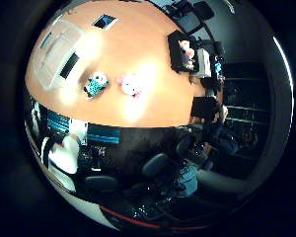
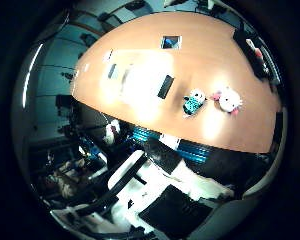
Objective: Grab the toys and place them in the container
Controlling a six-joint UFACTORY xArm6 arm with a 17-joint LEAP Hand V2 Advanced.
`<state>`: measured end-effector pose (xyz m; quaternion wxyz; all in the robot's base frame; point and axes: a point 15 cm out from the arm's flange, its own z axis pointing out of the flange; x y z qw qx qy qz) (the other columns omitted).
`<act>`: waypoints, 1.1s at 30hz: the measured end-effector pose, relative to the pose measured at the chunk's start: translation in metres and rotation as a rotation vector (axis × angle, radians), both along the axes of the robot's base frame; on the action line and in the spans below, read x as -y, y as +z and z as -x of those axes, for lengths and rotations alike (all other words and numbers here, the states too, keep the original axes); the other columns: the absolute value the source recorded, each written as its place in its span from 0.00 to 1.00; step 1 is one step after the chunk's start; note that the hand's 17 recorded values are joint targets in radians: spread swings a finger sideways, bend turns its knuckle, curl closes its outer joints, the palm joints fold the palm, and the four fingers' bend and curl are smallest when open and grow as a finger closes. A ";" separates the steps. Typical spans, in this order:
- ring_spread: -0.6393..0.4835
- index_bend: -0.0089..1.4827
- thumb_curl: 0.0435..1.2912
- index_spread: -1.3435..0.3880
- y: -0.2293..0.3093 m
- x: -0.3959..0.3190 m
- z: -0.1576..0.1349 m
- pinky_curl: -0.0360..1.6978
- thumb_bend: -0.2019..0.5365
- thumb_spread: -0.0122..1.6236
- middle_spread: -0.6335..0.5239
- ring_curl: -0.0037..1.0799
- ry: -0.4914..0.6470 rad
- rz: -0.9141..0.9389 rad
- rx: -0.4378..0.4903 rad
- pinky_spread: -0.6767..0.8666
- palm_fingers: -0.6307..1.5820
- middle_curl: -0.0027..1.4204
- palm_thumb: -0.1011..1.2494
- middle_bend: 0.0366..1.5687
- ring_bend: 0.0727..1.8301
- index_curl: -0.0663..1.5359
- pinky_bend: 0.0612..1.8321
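In the little finger side palm view, a black container (image 1: 180, 52) sits at the far edge of the wooden table (image 1: 153, 94) with a pink toy (image 1: 187, 49) already in it. A teal toy (image 1: 95, 84) and a white-and-pink toy (image 1: 130, 85) lie just beside each other on the bare tabletop, well apart from the container. A white box (image 1: 54, 54) rests near the other end.

In the thumb side palm view, white and black parts of the hand (image 2: 160, 195) show below the table edge; I cannot tell how the fingers are set.

A teal toy (image 2: 193, 101) lies just beside a pink-and-white toy (image 2: 229, 100) on the table (image 2: 140, 45).
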<state>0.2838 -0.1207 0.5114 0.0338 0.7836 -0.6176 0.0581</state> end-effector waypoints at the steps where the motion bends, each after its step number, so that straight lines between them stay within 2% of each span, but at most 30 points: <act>1: 0.73 0.12 0.18 0.53 -0.001 0.009 -0.004 0.12 0.24 0.64 0.52 0.19 -0.017 0.003 0.008 0.74 0.41 0.23 0.41 0.11 0.18 0.22 0.29; 12: 0.74 0.11 0.18 0.55 -0.044 0.080 -0.048 0.13 0.24 0.65 0.56 0.19 -0.146 -0.037 0.020 0.74 0.37 0.23 0.42 0.11 0.15 0.22 0.25; 15: 0.74 0.11 0.18 0.55 -0.072 0.090 -0.056 0.14 0.24 0.65 0.56 0.20 -0.162 -0.057 -0.007 0.73 0.37 0.23 0.41 0.10 0.15 0.22 0.25; 20: 0.74 0.12 0.18 0.55 -0.117 0.102 -0.074 0.15 0.24 0.65 0.58 0.20 -0.162 -0.057 0.003 0.73 0.36 0.23 0.41 0.10 0.14 0.22 0.25; 28: 0.74 0.12 0.18 0.56 -0.206 0.105 -0.080 0.16 0.24 0.65 0.58 0.21 -0.178 -0.116 -0.070 0.73 0.36 0.22 0.41 0.10 0.14 0.22 0.24; 33: 0.75 0.12 0.18 0.56 -0.237 0.122 -0.073 0.17 0.24 0.66 0.58 0.22 -0.216 -0.146 -0.123 0.73 0.36 0.22 0.41 0.10 0.13 0.22 0.23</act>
